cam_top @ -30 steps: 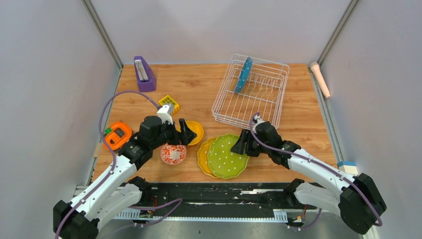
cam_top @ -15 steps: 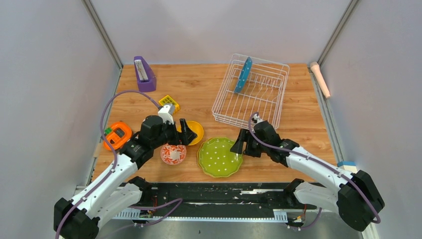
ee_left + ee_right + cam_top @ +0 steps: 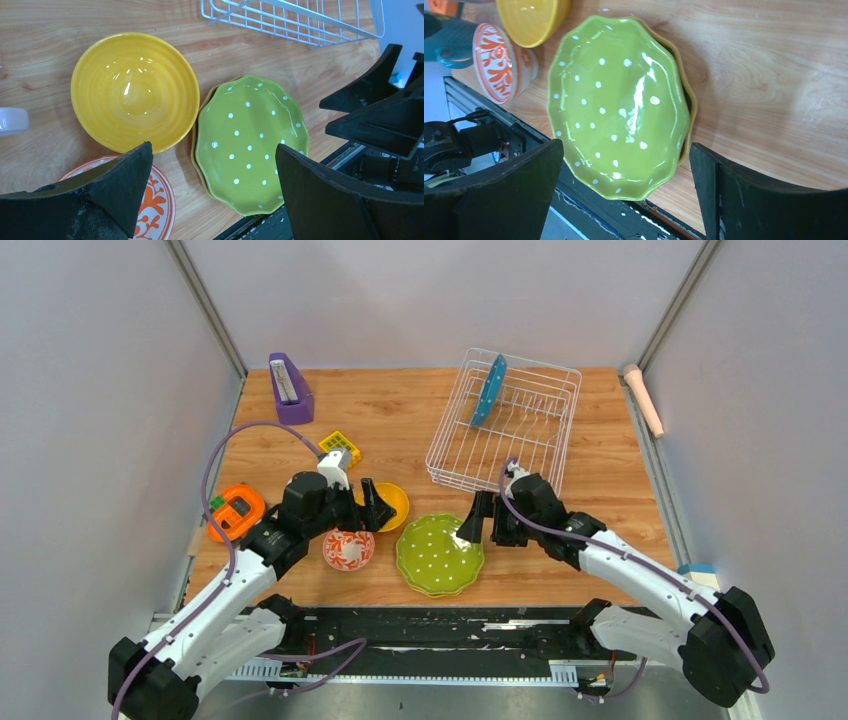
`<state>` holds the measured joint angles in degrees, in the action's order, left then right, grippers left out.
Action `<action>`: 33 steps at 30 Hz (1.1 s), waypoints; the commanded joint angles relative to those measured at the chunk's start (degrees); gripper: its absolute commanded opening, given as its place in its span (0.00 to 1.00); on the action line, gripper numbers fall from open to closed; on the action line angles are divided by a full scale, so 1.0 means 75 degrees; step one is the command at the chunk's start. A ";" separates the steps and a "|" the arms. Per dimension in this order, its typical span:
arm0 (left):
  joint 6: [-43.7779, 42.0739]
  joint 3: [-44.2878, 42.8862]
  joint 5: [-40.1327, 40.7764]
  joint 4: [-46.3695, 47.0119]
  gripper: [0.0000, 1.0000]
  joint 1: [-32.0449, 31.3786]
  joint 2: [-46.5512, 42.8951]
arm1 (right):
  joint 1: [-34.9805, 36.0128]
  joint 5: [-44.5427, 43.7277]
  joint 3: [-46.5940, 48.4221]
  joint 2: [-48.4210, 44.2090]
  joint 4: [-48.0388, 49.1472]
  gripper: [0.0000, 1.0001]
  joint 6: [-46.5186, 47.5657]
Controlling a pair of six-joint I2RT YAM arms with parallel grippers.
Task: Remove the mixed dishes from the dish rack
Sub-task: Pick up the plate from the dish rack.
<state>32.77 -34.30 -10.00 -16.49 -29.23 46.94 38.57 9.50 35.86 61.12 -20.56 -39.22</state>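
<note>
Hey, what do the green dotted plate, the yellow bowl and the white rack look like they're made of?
Green dotted plate: likely glazed ceramic, maybe melamine; glossy, with sharp light streaks across it.
Yellow bowl: same glossy glazed look, bright highlights and faint concentric ridges inside.
White rack: thin metal wire, apparently white-coated, smooth and even in colour.

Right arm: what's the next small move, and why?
Probably raise the open right gripper and swing toward the rack: the green plate already lies on the yellow plate, ungripped, and a blue plate stands in the rack.
</note>
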 commanded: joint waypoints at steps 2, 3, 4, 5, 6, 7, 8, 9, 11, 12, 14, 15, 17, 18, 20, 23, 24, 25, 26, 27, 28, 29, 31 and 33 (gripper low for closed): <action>-0.0177 -0.0092 0.0048 0.0117 1.00 0.0007 -0.0130 | 0.0048 0.0244 0.0795 -0.0718 -0.0007 1.00 0.0752; -0.0176 -0.0099 0.0058 0.0115 1.00 0.0007 -0.0153 | 0.0049 0.0201 0.0938 -0.0821 -0.0012 1.00 0.0812; -0.0175 -0.0095 0.0074 0.0113 1.00 0.0007 -0.0171 | 0.0046 0.0127 0.1102 -0.0875 -0.0010 1.00 0.0876; -0.0163 -0.0091 0.0083 0.0113 1.00 0.0013 -0.0175 | 0.0049 -0.0011 0.1297 -0.0920 -0.0013 1.00 0.0935; -0.0154 -0.0085 0.0086 0.0113 1.00 0.0009 -0.0176 | 0.0049 -0.0279 0.1536 -0.0924 -0.0016 1.00 0.0988; -0.0153 -0.0089 0.0094 0.0113 1.00 0.0008 -0.0185 | 0.0043 -0.0599 0.1783 -0.0889 -0.0016 1.00 0.1029; -0.0149 -0.0089 0.0109 0.0089 1.00 0.0007 -0.0187 | 0.0038 -0.1057 0.2035 -0.0813 -0.0019 1.00 0.1062; -0.0144 -0.0084 0.0106 0.0084 1.00 0.0007 -0.0188 | 0.0027 -0.1665 0.2335 -0.0694 -0.0024 1.00 0.1069; -0.0119 -0.0075 0.0114 0.0077 1.00 0.0007 -0.0198 | -0.0030 -0.2816 0.2914 -0.0306 -0.0022 1.00 0.1117; -0.0118 -0.0072 0.0114 0.0072 1.00 0.0013 -0.0205 | -0.0101 -0.3460 0.3199 -0.0037 -0.0023 1.00 0.1162; -0.0096 -0.0054 0.0112 0.0073 1.00 0.0014 -0.0227 | -0.0344 -0.4086 0.3886 0.0730 -0.0083 1.00 0.1124; -0.0085 -0.0049 0.0114 0.0097 1.00 0.0010 -0.0231 | -0.0539 -0.4015 0.4227 0.1059 -0.0113 1.00 0.1141; -0.0065 -0.0034 0.0123 0.0101 1.00 0.0008 -0.0234 | -0.0954 -0.3899 0.4976 0.1746 -0.0118 1.00 0.1107; -0.0055 -0.0032 0.0131 0.0101 1.00 0.0007 -0.0235 | -0.1151 -0.3935 0.5282 0.2137 -0.0123 0.99 0.1115; -0.0051 -0.0037 0.0137 0.0101 1.00 0.0007 -0.0225 | -0.1559 -0.3884 0.5897 0.2884 -0.0140 0.99 0.1138; -0.0052 -0.0043 0.0164 0.0090 1.00 0.0008 -0.0228 | -0.1944 -0.3704 0.6729 0.3957 -0.0142 0.95 0.1231; -0.0055 -0.0034 0.0174 0.0090 1.00 0.0007 -0.0224 | -0.2009 -0.3754 0.7003 0.4294 -0.0142 0.94 0.1299; -0.0051 -0.0033 0.0188 0.0089 1.00 0.0007 -0.0218 | -0.2066 -0.3852 0.7281 0.4622 -0.0140 0.93 0.1388; -0.0053 -0.0026 0.0186 0.0098 1.00 0.0007 -0.0207 | -0.2133 -0.3916 0.7551 0.4963 -0.0159 0.92 0.1476; -0.0055 -0.0024 0.0179 0.0106 1.00 0.0007 -0.0198 | -0.2197 -0.3887 0.7806 0.5273 -0.0184 0.91 0.1545; -0.0045 -0.0022 0.0148 0.0123 1.00 0.0007 -0.0185 | -0.2252 -0.3839 0.8016 0.5566 -0.0194 0.89 0.1570; -0.0045 -0.0017 0.0143 0.0130 1.00 0.0007 -0.0175 | -0.2298 -0.3766 0.8212 0.5812 -0.0206 0.88 0.1579; -0.0040 0.0000 0.0127 0.0171 1.00 0.0007 -0.0119 | -0.2339 -0.3681 0.8550 0.6338 -0.0206 0.83 0.1646; -0.0049 -0.0010 0.0151 0.0167 1.00 0.0007 -0.0064 | -0.2358 -0.3740 0.8821 0.6694 -0.0204 0.78 0.1681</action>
<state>32.84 -34.28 -8.95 -16.88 -29.23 46.09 21.15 -17.98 96.47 107.46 -22.48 -28.80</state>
